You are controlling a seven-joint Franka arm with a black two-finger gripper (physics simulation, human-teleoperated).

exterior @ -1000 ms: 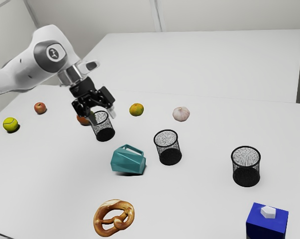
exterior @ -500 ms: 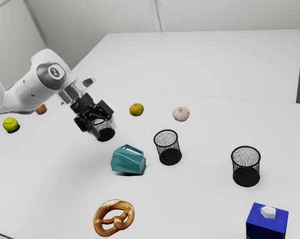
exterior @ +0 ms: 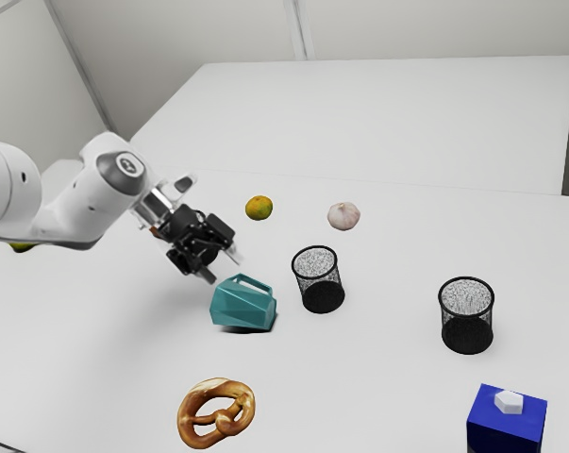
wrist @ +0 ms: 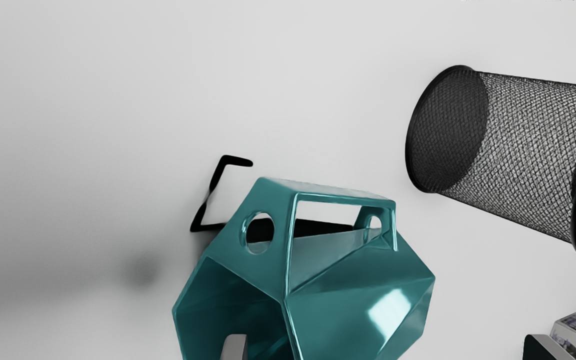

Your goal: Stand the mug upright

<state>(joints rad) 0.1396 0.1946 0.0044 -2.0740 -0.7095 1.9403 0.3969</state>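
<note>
The teal mug [exterior: 243, 305] lies on its side on the table in the exterior view, its handle loop uppermost. My gripper [exterior: 222, 267] is just above it, toward the exterior view's upper left, with its two fingertips spread apart. In the wrist view the mug [wrist: 348, 300] shows its handle and part of its dark hollow mouth. My gripper [wrist: 389, 347] stands open there, one fingertip overlapping the mouth in the picture and the other off beyond the mug's far side. The fingers do not hold the mug.
A black mesh cup [exterior: 319, 280] stands close beside the mug; another [exterior: 466, 316] is farther right. Behind the gripper is a third, mostly hidden. A pretzel [exterior: 229, 428], blue box [exterior: 506, 425], tangerine [exterior: 259, 208] and garlic [exterior: 343, 216] are around.
My gripper has come down and toward the exterior view's right, much closer to the mug, and now covers most of the mesh cup behind it. The mug has not moved.
</note>
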